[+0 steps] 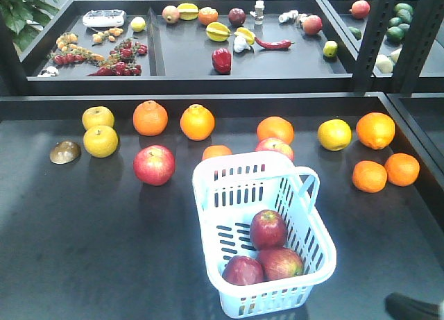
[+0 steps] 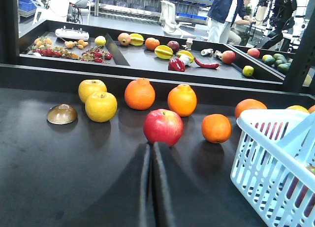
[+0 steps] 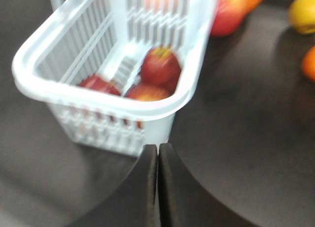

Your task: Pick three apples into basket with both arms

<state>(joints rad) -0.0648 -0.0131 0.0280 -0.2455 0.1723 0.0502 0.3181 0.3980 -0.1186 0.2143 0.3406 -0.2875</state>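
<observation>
From the front view, the basket (image 1: 263,240) sits on the dark tabletop (image 1: 76,243) toward the near edge, right of centre, and there are three apples (image 1: 267,229) inside it, bunched at the near end, one on top and two side by side below. Another red apple (image 1: 154,164) lies out on the tabletop to the left of the basket, well apart from it, and one more red fruit (image 1: 275,146) peeks out just behind the basket's far rim. Oranges (image 1: 150,118) are strung along the far edge, yellow round fruits (image 1: 100,141) sit toward the far left, and a small brown mushroom cap lies near the left edge. Down at the near right corner, only a dark sliver of an arm (image 1: 413,307) shows. Over to the left wrist view: the left gripper (image 2: 151,153) has its two black fingers pressed together, nothing between them, hovering low over bare tabletop, with the loose red apple just beyond its tips and the basket's slotted wall off to the right. Now the right wrist view, a bit blurred: the right gripper (image 3: 158,150) is also closed tight, fingers meeting with nothing held, its tips clear of the basket, off to the right of its near end, and the three apples are visible inside over the rim.
</observation>
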